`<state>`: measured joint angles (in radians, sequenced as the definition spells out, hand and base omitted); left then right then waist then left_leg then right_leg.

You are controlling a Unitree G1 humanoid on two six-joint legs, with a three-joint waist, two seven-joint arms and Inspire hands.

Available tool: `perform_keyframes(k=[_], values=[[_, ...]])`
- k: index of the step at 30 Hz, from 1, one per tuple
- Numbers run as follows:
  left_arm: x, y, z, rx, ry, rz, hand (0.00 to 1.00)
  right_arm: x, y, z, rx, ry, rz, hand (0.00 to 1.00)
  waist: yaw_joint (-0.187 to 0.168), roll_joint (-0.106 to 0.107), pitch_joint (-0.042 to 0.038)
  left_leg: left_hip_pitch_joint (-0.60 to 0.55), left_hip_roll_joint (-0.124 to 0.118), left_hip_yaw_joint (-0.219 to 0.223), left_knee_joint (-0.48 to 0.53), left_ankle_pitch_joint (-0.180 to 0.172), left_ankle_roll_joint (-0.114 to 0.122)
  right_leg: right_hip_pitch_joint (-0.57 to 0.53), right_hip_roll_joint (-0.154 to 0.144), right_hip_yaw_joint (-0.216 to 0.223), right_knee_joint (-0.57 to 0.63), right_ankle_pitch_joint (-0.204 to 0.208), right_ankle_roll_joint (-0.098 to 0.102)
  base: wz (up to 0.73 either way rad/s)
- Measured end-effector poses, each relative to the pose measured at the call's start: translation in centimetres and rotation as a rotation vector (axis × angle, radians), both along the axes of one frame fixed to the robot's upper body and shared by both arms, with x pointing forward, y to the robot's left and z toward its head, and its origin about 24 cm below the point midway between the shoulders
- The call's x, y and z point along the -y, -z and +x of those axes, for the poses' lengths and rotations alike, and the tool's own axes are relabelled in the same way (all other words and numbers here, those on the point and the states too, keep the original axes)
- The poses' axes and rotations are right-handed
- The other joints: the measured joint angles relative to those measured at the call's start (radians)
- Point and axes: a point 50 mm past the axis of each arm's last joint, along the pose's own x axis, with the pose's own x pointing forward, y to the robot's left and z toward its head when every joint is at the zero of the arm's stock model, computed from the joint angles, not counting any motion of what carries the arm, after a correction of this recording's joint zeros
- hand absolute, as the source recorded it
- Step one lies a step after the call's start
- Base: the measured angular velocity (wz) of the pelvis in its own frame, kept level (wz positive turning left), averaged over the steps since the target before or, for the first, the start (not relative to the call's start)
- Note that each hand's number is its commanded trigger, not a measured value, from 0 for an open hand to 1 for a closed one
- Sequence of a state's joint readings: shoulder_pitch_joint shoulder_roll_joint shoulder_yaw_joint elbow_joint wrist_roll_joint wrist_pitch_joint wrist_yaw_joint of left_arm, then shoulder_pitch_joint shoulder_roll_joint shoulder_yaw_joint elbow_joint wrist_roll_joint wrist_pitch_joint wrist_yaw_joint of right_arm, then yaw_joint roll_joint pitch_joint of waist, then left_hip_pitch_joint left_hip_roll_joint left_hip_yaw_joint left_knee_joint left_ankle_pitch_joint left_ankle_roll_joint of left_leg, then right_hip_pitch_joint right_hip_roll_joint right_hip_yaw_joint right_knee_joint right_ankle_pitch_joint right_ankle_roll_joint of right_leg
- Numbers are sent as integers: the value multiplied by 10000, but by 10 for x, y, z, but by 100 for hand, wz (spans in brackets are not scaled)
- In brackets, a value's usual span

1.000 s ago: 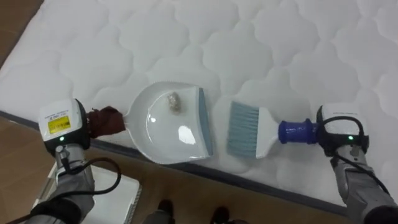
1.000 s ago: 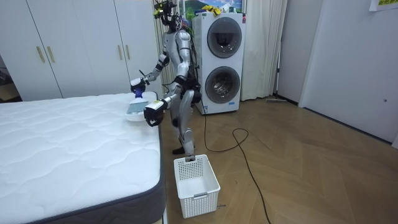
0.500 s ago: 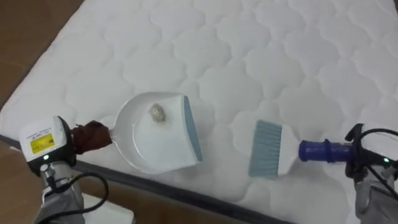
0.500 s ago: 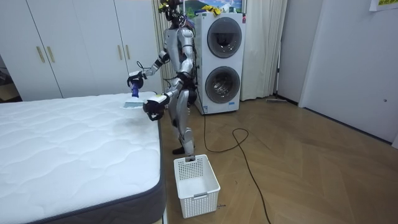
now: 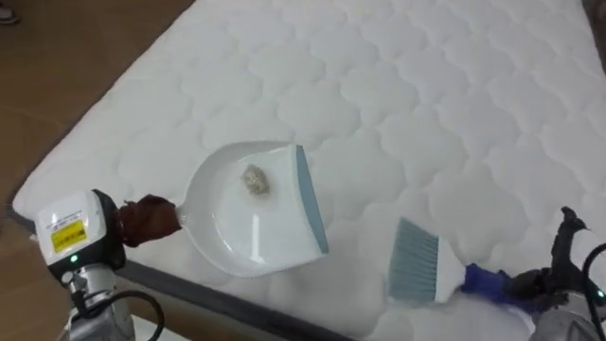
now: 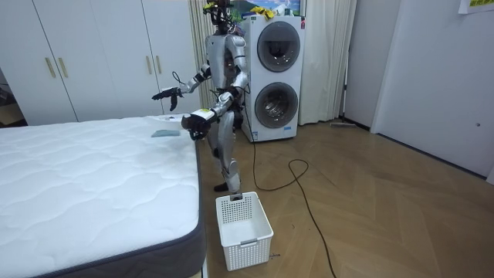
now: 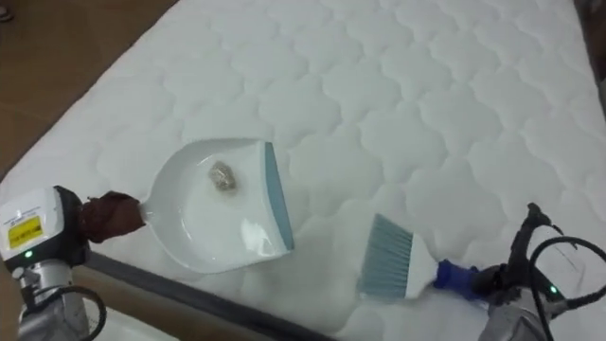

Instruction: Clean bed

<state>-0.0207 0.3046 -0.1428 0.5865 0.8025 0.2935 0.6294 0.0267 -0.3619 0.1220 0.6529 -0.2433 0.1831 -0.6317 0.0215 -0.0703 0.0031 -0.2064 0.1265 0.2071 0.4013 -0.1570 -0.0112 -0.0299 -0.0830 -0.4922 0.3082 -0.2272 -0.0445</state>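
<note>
**Left eye view, right eye view, room view: sweeping kit over the bed**

Left eye view. One white dustpan with a blue-grey lip, over the near edge of the quilted white bed. One small greyish lump of debris inside the pan, toward its back. Left robot hand at the lower left, curled tight round the dustpan's handle. One brush with pale blue bristles and a blue handle, to the right of the dustpan and apart from it, bristles turned toward the pan's lip. Right robot hand at the lower right, opening at the end of the blue handle.

Right eye view. Same count: one dustpan, one lump, one brush, two robot hands, only the left closed on its tool.

Room view. Standing upright at the bed's corner, facing the mattress, both arms out over it. Behind, two washing machines, stacked one on the other. On the wooden floor beside the bed, one white slatted basket. Along the back wall, a white wardrobe.
</note>
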Motion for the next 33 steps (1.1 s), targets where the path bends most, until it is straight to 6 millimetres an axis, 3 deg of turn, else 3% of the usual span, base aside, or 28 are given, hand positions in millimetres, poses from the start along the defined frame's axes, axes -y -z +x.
perform_keyframes(k=[1, 4, 10, 15, 17, 20, 21, 22, 23, 24, 25, 26, 27, 28, 29, 31, 33], values=[[3, 3, -2, -145, -7, -136, 100, 3, 1, -5, 81, 345, 10, 0, -59, 92, -28, -3, 123, 565, 99, 38, 65, 143, -77, -388, -14, -57, 15, 58], [3, 9, -11, -466, -17, -43, 100, -1, 4, -12, 220, 690, 3, 0, -151, 235, -20, 91, 136, 912, 83, 93, 154, 528, -158, -815, -13, -216, 143, 60], [5, 13, -24, -579, -241, -424, 100, -16, -11, 2, 1412, 441, 422, 0, 1, 461, -70, 271, -205, 803, -126, 129, 197, 852, -413, -1333, 58, -482, 363, 31], [3, 9, -21, -197, -182, -630, 100, -24, -15, 8, 1996, 516, 1092, 0, 176, 379, -34, 327, -574, 510, -409, 161, 227, 1151, -541, -1522, 0, -567, 539, 41], [4, 2, -16, 186, -59, -709, 100, -26, -13, 9, 2083, 867, 1823, 0, 443, 257, 38, 392, -730, 462, -519, 134, 284, 1270, -653, -1604, 92, -611, 623, 34], [7, -5, -11, 658, 245, -952, 100, -28, -12, 11, 2052, 911, 2446, 0, 462, 226, 58, 366, -802, 472, -543, 40, 423, 1277, -836, -1886, 745, -606, 635, 62], [9, -7, -8, 835, 507, -988, 100, -27, -11, 10, 2066, 1027, 2706, 0, 471, 236, 60, 365, -836, 462, -451, -56, 530, 1266, -919, -1693, 1166, -582, 666, 96], [12, -11, -6, 1023, 731, -992, 100, -28, -10, 10, 2113, 1177, 2956, 0, 490, 255, 59, 325, -895, 231, -268, -200, 619, 1232, -916, -1155, 1584, -518, 690, 116], [14, -13, -4, 1142, 874, -1026, 100, -28, -11, 11, 2262, 1232, 3146, 0, 485, 328, 30, 296, -1033, -362, -123, -294, 656, 1047, -856, -462, 2058, -367, 639, 100], [16, -14, -3, 1174, 931, -1079, 100, -28, -14, 13, 2447, 1204, 3179, 0, 409, 416, 48, 237, -1029, -677, -75, -312, 691, 865, -759, -74, 2165, -302, 576, 93], [18, -16, -2, 1241, 1011, -1151, 100, -28, -19, 16, 2863, 1088, 3240, 0, 311, 632, 96, 72, -1137, -1254, -61, -260, 792, 674, -301, 834, 1865, -643, 517, 105], [19, -16, -1, 1220, 1059, -1162, 100, -31, -22, 20, 3082, 928, 3323, 0, 96, 756, 62, -44, -1308, -1755, -118, -78, 882, 494, 181, 1556, 1297, -936, 491, 115], [20, -17, 0, 1222, 1114, -1157, 100, -33, -23, 19, 3087, 881, 3342, 0, 29, 753, 59, -35, -1443, -2010, -211, 21, 918, 416, 339, 1793, 1026, -942, 498, 129], [21, -17, 1, 1182, 1225, -1167, 100, -34, -21, 14, 3025, 877, 3375, 0, -39, 684, 38, 1, -1730, -2407, -305, 155, 970, 210, 454, 2243, 504, -903, 549, 117], [22, -15, 0, 1061, 1217, -1277, 100, -34, -19, 11, 2944, 919, 3392, 0, -70, 602, 45, 103, -1950, -2660, -317, 192, 1017, 38, 404, 2691, 53, -659, 575, 101], [22, -11, -3, 830, 1165, -1457, 100, -32, -19, 10, 2905, 936, 3358, 0, 26, 597, 29, 186, -2164, -2880, -429, 261, 1051, 1, 375, 2940, -199, 158, 448, 59], [21, -11, -5, 725, 1180, -1474, 100, -33, -19, 10, 2857, 861, 3446, 0, 117, 513, 53, 252, -2346, -3206, -642, 361, 971, 197, 339, 2640, -243, 214, 478, 53]])
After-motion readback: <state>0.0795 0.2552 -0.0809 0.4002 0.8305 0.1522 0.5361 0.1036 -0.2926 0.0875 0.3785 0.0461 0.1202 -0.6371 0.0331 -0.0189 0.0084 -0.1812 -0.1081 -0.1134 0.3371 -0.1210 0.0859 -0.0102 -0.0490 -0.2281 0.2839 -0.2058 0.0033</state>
